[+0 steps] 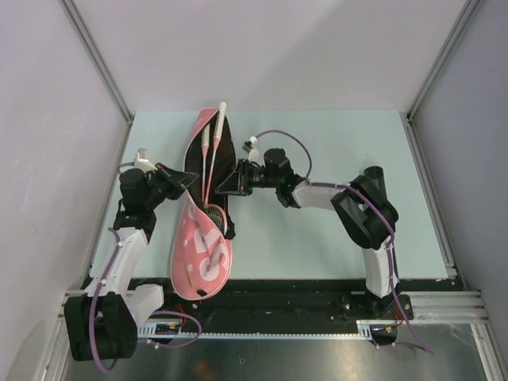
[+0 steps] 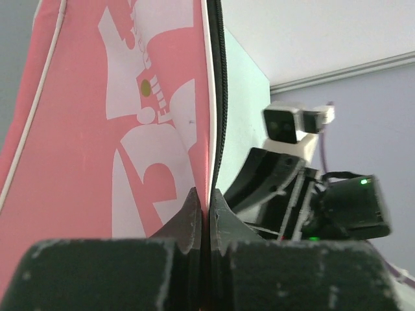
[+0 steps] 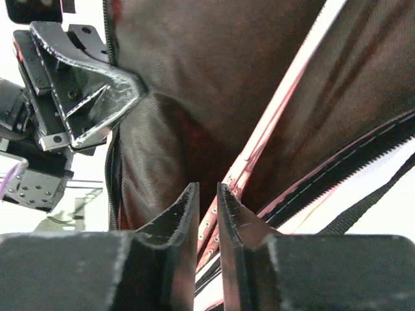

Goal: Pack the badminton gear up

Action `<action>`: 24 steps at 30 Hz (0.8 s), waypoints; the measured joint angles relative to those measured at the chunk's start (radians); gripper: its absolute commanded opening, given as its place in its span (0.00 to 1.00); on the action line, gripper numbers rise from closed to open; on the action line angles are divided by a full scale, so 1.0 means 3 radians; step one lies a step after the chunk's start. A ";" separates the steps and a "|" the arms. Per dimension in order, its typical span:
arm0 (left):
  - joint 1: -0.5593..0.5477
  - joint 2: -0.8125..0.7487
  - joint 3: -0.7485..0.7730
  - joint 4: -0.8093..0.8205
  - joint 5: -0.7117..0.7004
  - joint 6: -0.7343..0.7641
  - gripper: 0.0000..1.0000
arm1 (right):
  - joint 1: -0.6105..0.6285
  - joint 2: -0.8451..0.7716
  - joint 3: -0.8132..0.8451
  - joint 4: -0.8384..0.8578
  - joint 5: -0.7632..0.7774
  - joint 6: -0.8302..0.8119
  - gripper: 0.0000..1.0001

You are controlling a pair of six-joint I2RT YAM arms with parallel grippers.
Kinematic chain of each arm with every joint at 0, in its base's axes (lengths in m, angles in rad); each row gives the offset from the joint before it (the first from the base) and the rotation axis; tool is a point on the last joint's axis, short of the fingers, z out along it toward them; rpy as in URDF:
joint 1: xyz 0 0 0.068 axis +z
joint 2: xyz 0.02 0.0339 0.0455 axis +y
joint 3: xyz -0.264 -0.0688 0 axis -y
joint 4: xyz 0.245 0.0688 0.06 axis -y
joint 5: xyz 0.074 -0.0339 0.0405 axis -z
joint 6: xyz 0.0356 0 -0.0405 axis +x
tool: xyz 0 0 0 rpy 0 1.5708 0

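The pink racket-shaped bag (image 1: 202, 258) with white lettering lies left of centre, its top unzipped and its dark lining (image 1: 225, 155) showing. Two pink-framed rackets (image 1: 208, 171) sit inside, their white handles (image 1: 220, 119) poking out at the far end. My left gripper (image 1: 189, 181) is shut on the bag's left zipper edge (image 2: 214, 129), as the left wrist view (image 2: 208, 194) shows. My right gripper (image 1: 227, 186) is at the bag's right edge, jaws almost together over the bag's open inside, with the racket shafts (image 3: 259, 149) just behind them (image 3: 207, 188). Shuttlecocks are out of view, and the dark tube is just behind the right arm's elbow.
The pale green table (image 1: 333, 230) stretches right of the bag. The right arm (image 1: 361, 210) bends across its middle. Metal frame posts (image 1: 429, 87) stand at the back corners, and a black rail (image 1: 302, 290) runs along the near edge.
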 measured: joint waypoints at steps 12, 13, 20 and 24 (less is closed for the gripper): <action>-0.0006 0.0055 0.0000 0.0006 0.0053 -0.0001 0.00 | -0.0771 -0.0420 0.0788 -0.2140 0.0235 -0.1027 0.78; -0.0006 0.0055 0.0000 0.0008 0.0065 -0.0003 0.00 | -0.0804 -0.0332 0.0931 -0.2218 0.0271 -0.1080 0.77; -0.0008 0.0053 0.0000 0.0008 0.0153 -0.0004 0.00 | -0.0659 0.0243 0.1509 -0.2294 0.0327 -0.1279 0.77; -0.0017 0.0053 0.0000 0.0008 0.0196 -0.0005 0.00 | -0.0591 0.0776 0.2169 -0.2266 0.0333 -0.1321 0.75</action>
